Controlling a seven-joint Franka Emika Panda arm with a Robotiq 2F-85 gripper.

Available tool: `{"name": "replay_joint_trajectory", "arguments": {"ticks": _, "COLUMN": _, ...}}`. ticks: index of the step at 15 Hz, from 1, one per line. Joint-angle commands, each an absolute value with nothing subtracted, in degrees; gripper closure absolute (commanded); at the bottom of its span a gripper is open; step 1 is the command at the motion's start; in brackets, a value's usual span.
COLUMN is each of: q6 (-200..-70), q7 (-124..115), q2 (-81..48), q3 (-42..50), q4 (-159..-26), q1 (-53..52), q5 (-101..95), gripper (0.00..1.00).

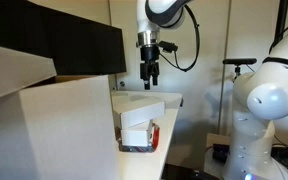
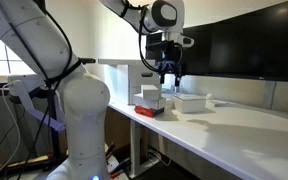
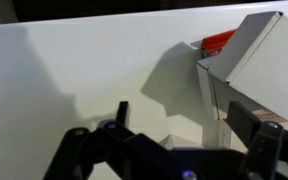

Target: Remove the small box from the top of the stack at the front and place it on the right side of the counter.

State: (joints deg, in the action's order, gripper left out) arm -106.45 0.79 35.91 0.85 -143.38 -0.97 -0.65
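The counter (image 2: pixel 246 126) runs wide beneath me, and near its front stands the stack (image 1: pixel 137 132) with the small box (image 1: pixel 139 112) on top. It looks like light, stiff, smooth card, so I'd pinch across its narrow sides. My gripper (image 1: pixel 149 82) hangs above, fingers spread, empty

Both exterior views low beside the counter (image 2: pixel 234 128), the stack (image 1: pixel 139 128) mid-frame; wrist view close above, downward.

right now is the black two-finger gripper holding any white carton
No, the black two-finger gripper hangs empty above the pale cream counter, apart from the short stack of white cartons.
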Motion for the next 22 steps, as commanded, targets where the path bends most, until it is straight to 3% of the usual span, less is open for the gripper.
{"name": "replay_joint_trajectory", "arguments": {"ticks": 1, "q6": -106.3, "q7": 0.9, "q2": 35.9, "q3": 0.6, "q4": -143.3, "q1": -0.7, "q5": -0.5, "gripper": 0.0}}
{"name": "replay_joint_trajectory", "arguments": {"ticks": 22, "q6": -105.6, "q7": 5.5, "q2": 33.0, "q3": 2.6, "q4": -140.2, "q1": -0.3, "q5": -2.4, "gripper": 0.0}}
